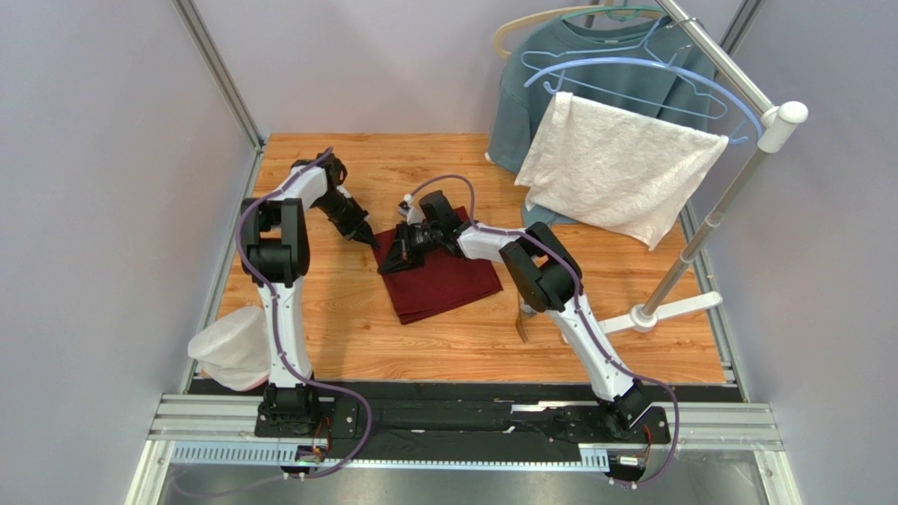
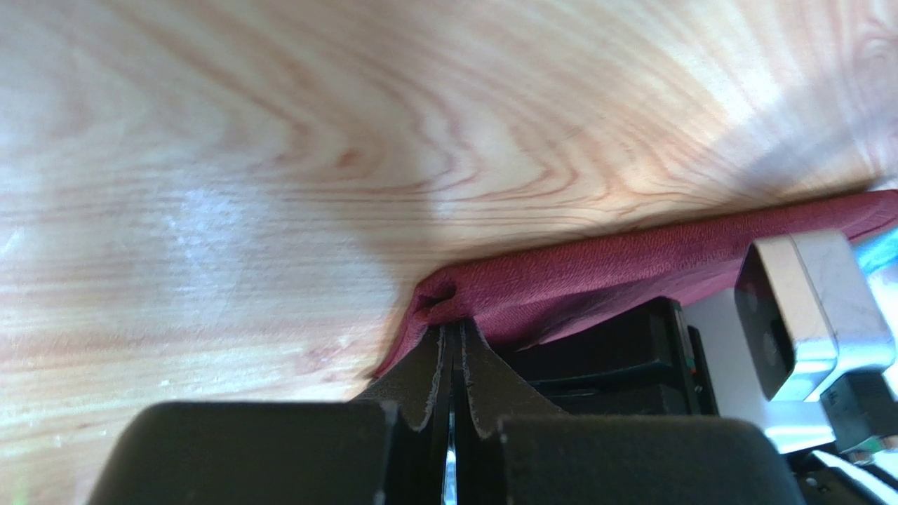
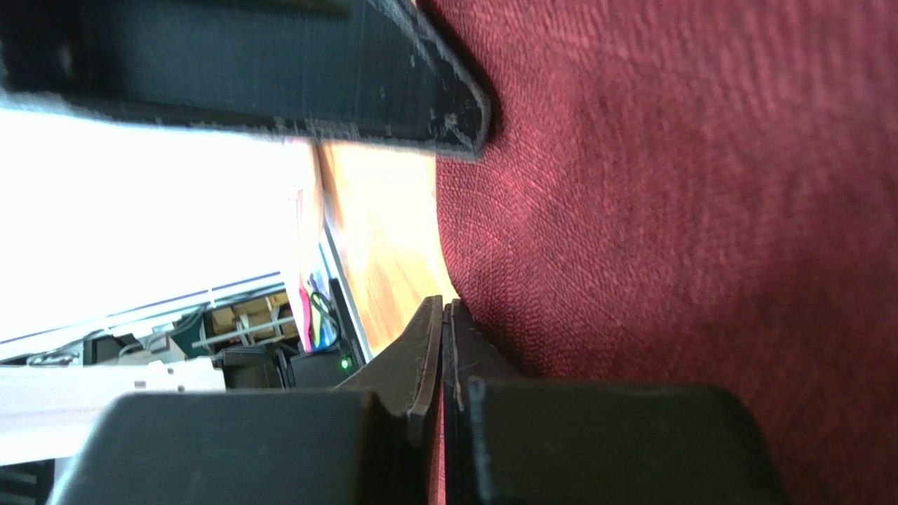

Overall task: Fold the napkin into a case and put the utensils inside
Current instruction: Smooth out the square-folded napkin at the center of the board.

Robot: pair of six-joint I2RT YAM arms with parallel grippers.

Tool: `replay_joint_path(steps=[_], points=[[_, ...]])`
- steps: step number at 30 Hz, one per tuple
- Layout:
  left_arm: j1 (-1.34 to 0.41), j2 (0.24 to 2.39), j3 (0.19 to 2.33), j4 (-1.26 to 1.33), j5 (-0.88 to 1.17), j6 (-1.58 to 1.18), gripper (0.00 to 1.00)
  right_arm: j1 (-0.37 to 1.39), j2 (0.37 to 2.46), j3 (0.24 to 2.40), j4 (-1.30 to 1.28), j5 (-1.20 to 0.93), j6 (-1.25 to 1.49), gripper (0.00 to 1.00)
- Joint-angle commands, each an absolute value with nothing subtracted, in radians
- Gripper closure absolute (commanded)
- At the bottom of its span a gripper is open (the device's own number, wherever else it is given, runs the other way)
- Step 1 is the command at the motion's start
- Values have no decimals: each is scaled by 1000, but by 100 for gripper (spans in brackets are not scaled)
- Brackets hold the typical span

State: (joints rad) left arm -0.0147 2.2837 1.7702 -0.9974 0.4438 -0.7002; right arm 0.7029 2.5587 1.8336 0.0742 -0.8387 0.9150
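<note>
The maroon napkin (image 1: 443, 282) lies partly folded on the wooden table, its far-left part lifted and bunched. My left gripper (image 1: 370, 239) is shut on the napkin's left corner; in the left wrist view the fingertips (image 2: 455, 335) pinch a fold of the napkin (image 2: 643, 268). My right gripper (image 1: 415, 241) is shut on the napkin's left edge, and in the right wrist view red cloth sits between its fingertips (image 3: 444, 316) with the napkin (image 3: 685, 210) filling the right side. A golden-brown fork-like piece (image 1: 522, 321) shows partly beside the right arm. The spoon is hidden.
A white textured towel (image 1: 622, 168) and a grey-blue sweatshirt (image 1: 538, 79) hang on a rack (image 1: 727, 200) at the back right, whose base (image 1: 675, 305) rests on the table. A white fabric bundle (image 1: 232, 349) lies at the near left edge.
</note>
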Motion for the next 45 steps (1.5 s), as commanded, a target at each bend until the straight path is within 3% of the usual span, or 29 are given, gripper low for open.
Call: replay_joint_path(steps=[1, 32, 38, 41, 45], points=[[-6, 2307, 1827, -1055, 423, -736, 100, 718, 2488, 1750, 55, -861, 862, 100], [-11, 2307, 1838, -1052, 397, -742, 100, 798, 2126, 990, 456, -881, 922, 100], [-20, 2304, 1879, -1020, 433, -664, 100, 779, 2056, 1057, 281, -860, 789, 94], [-31, 2223, 1902, -1026, 379, -589, 100, 758, 1967, 1091, 161, -821, 707, 86], [-73, 1993, 1772, -977, 299, -564, 100, 723, 1902, 1097, 40, -804, 649, 74]])
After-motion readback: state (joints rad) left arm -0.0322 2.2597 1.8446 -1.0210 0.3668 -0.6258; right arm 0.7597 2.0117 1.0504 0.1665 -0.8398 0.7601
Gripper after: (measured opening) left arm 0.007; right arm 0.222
